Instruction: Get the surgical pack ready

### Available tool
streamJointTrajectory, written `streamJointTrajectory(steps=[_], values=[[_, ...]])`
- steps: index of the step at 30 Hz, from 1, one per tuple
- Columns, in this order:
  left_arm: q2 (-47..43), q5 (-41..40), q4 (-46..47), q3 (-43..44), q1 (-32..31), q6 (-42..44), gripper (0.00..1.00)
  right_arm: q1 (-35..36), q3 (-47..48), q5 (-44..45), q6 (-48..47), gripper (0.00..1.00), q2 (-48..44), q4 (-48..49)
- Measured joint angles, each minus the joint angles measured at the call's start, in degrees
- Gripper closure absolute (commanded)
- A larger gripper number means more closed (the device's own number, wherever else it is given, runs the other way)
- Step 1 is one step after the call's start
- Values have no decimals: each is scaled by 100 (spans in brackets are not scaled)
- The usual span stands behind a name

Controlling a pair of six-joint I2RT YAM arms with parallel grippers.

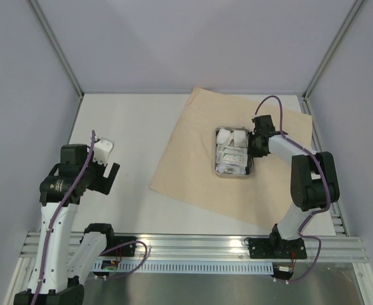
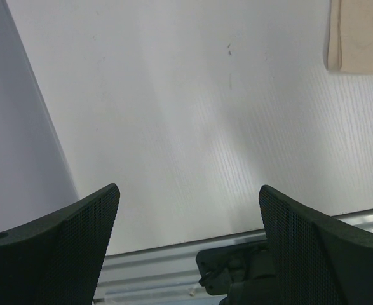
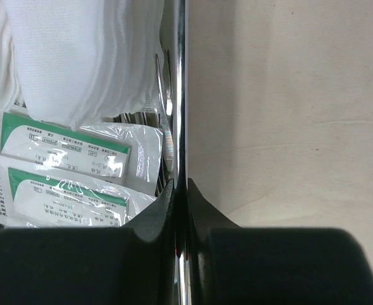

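The tan wrap sheet (image 1: 199,159) lies spread on the table's right half. The small steel tray (image 1: 232,174) sits on it, holding white gauze pads (image 1: 232,136) and clear packets (image 1: 230,157). My right gripper (image 1: 255,145) is shut on the tray's right rim (image 3: 180,95); in the right wrist view the gauze (image 3: 65,57) and green-labelled packets (image 3: 65,171) lie left of the rim, the sheet (image 3: 288,114) right of it. Ridged steel handles (image 3: 166,127) show beside the rim. My left gripper (image 1: 107,173) is open and empty above bare table at the left, fingers (image 2: 78,241) wide apart.
The white table (image 1: 122,127) is bounded by grey walls and a frame post (image 1: 59,51). An aluminium rail (image 1: 192,248) runs along the near edge, with both arm bases on it. A corner of the sheet (image 2: 361,35) shows at top right of the left wrist view.
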Motion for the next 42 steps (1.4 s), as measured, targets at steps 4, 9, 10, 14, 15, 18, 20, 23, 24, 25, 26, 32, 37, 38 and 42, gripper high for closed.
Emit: streamJointTrajectory(steps=[4,9,10,14,15,18,20,23,24,25,26,32,37,38,42], values=[[9,24,0,0,0,0,0,-92,72,-7,-472,99,9,-35],[28,59,0,0,0,0,0,-90,308,-181,-1298,99,68,-52],[33,63,0,0,0,0,0,-90,376,-216,-1497,99,114,-72],[33,81,-2,0,0,2,0,-57,544,-337,-2321,100,293,-144],[33,85,0,0,0,2,0,-39,566,-350,-2625,100,334,-162],[33,103,-2,0,0,2,0,74,636,-463,-3558,99,409,-297],[39,103,-2,0,0,4,0,179,680,-590,-4144,100,413,-420],[83,103,-2,2,0,4,0,302,721,-907,-5080,100,411,-568],[105,105,-4,2,0,4,0,328,721,-1021,-5399,99,404,-627],[129,105,-4,2,0,2,0,367,721,-1128,-5731,93,398,-675],[157,103,-4,2,0,2,0,409,719,-1200,-6037,88,391,-710],[282,74,-2,2,0,4,0,737,741,-1073,-7156,67,474,-713],[275,52,-2,2,0,4,0,798,918,-758,-7167,63,723,-669],[278,52,-2,2,0,4,0,798,918,-678,-7117,63,715,-643],[282,55,0,2,0,4,0,798,868,-363,-6695,63,514,-404]])
